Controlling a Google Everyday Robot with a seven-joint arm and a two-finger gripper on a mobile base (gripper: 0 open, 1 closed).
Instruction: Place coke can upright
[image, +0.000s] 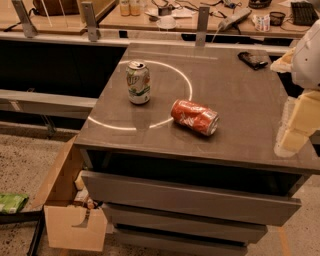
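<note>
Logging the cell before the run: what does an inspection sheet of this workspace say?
Surface: grey cabinet top, bright ring on it.
Job's things: coke can on its side, mid-top.
Clutter: green can upright; dark flat object back right.
Grippers: gripper at right edge, apart from both cans.
Cables: cables on the desk behind.
Surroundings: drawers below; cardboard box beside them, left.

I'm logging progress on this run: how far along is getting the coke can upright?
Done: nothing yet. The coke can lies on its side on the table, to the right of the upright green can. In hand: the gripper is over the table's right edge, apart from the coke can. Left: reach it, grasp it and stand it on its base.
</note>
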